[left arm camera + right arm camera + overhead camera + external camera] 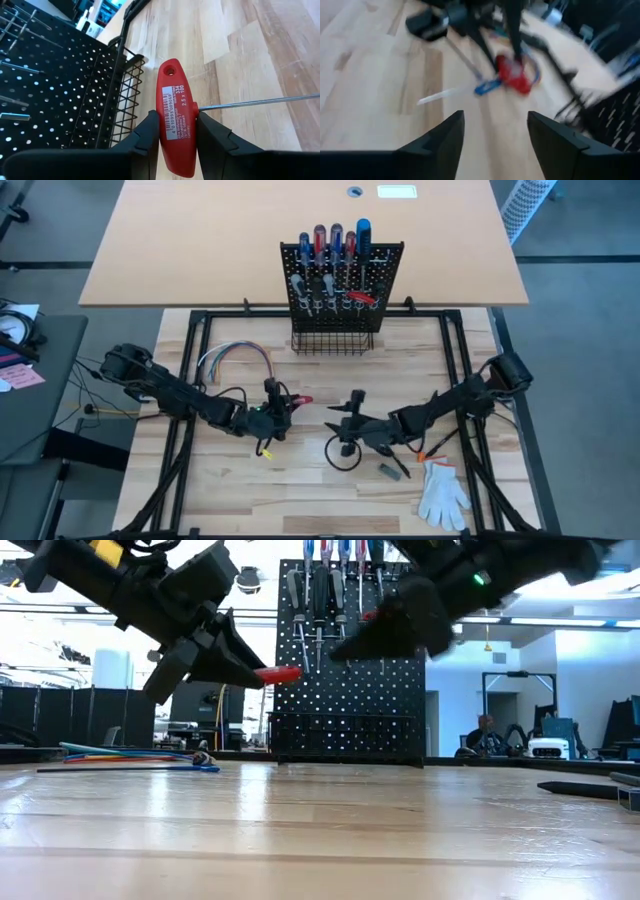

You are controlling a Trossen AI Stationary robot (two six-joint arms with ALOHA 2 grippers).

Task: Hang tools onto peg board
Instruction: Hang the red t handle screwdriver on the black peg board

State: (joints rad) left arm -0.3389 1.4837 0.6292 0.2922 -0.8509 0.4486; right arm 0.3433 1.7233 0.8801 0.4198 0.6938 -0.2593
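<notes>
Evidently light and stiff, red T-handle hex key (176, 117) pinched by left gripper (177, 131) across its slick plastic handle, right gripper (495, 131) spread empty.

Bright, even light (right wrist view motion-blurred).

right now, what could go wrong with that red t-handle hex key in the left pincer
1. The left pincer clamps only the sides of the red T-handle hex key; it could twist or slip when pushed at the peg board.
2. Its thin shaft sticks out sideways and may snag the wire basket.
3. The open right pincer hovers close by, so the arms could collide.
</notes>
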